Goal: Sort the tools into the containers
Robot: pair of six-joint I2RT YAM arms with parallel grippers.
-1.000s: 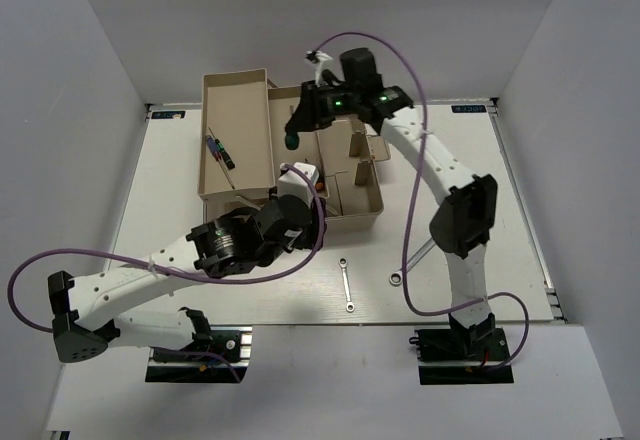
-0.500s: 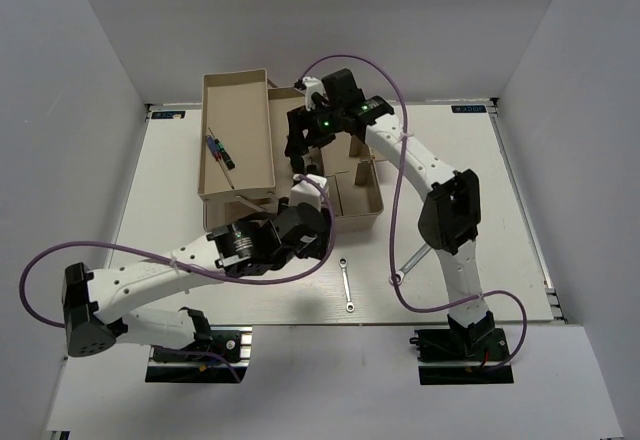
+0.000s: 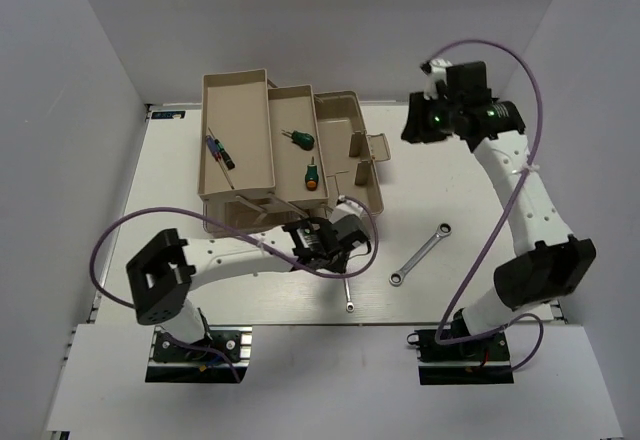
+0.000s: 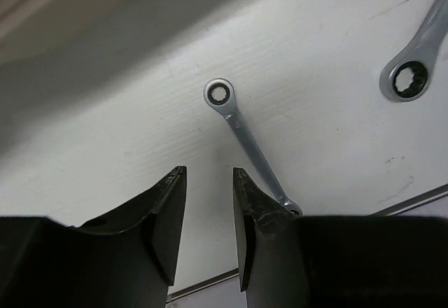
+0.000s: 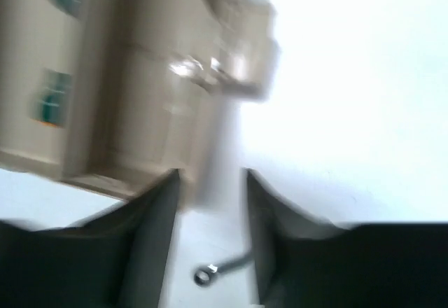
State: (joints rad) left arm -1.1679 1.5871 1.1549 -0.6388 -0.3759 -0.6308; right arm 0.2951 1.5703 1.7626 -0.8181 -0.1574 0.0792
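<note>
The beige toolbox (image 3: 345, 160) stands open at the back left. The two thin screwdrivers (image 3: 219, 150) lie in its left tray (image 3: 245, 85). The two green-handled screwdrivers (image 3: 298, 138) (image 3: 312, 174) lie in the middle tray (image 3: 290, 95). The short wrench (image 3: 348, 292) and the longer wrench (image 3: 421, 254) lie on the table in front. My left gripper (image 3: 338, 260) is open and empty, low over the short wrench's upper end; that wrench (image 4: 241, 129) lies just right of the gap between the jaws (image 4: 208, 175). My right gripper (image 3: 410, 126) is open and empty, raised right of the toolbox.
The left wrist view shows the longer wrench's ring end (image 4: 406, 80) at the right and the toolbox wall (image 4: 63, 14) at the top left. The right wrist view is blurred; it shows the toolbox (image 5: 140, 77) and a wrench (image 5: 224, 269) below the jaws (image 5: 210, 175).
My right arm has swung from over the toolbox out to the right; the green screwdriver it held now lies in the middle tray. My left gripper moved from the toolbox down to the short wrench.
</note>
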